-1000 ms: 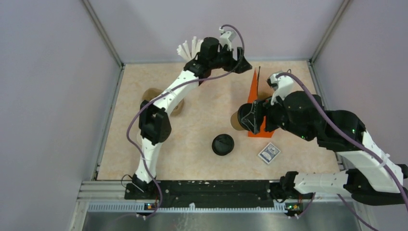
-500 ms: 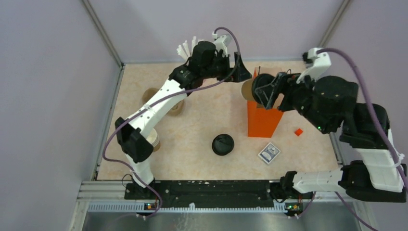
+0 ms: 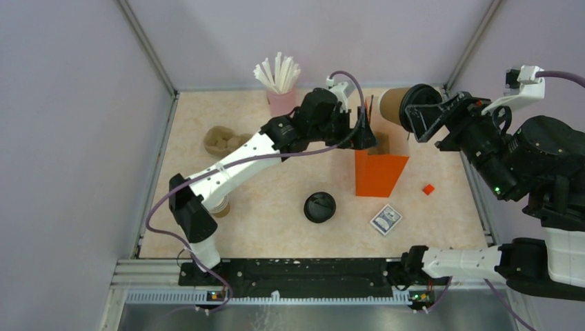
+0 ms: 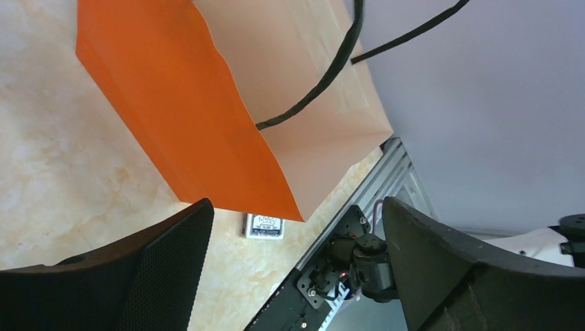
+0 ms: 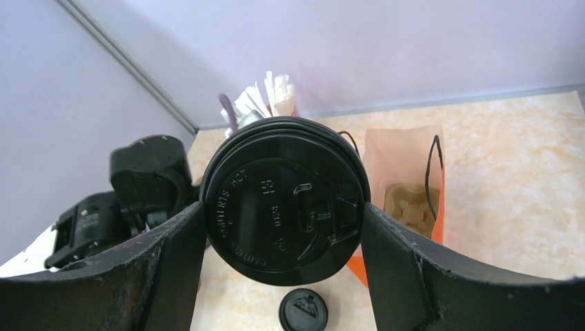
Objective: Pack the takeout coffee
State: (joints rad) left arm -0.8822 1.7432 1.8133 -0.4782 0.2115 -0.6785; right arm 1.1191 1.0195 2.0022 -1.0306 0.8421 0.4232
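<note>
Lying nearest: a small printed packet (image 3: 385, 219) and a loose black lid (image 3: 319, 207) rest flat on the worktop (image 3: 290, 172), well apart from each other.
Left edge: a brown cup (image 3: 221, 206) stands partly hidden under the left arm's elbow.
Red block (image 3: 428, 188): a tiny piece alone on the worktop, right of the bag.
Orange bag (image 3: 378, 176): upright in the middle with its mouth open and black cord handles standing up. A beige moulded insert (image 5: 408, 205) lies at the bottom.
Left tool (image 3: 365, 134): at the bag's left rim. From the left wrist its fingers are spread wide with nothing between them, and the bag's side shows below.
Right tool (image 3: 424, 110): raised off the worktop at the far right, clamped on both sides of the coffee cup.
Coffee cup (image 3: 394, 103): tipped on its side in the air, brown body pointing left, black sip lid facing the right wrist camera. It hangs up beyond the bag's mouth, not inside.
Far left: a beige cup tray (image 3: 221, 140) sits on the worktop.
Back wall: white straws (image 3: 279, 70) fan out of a pink holder (image 3: 281, 102).
</note>
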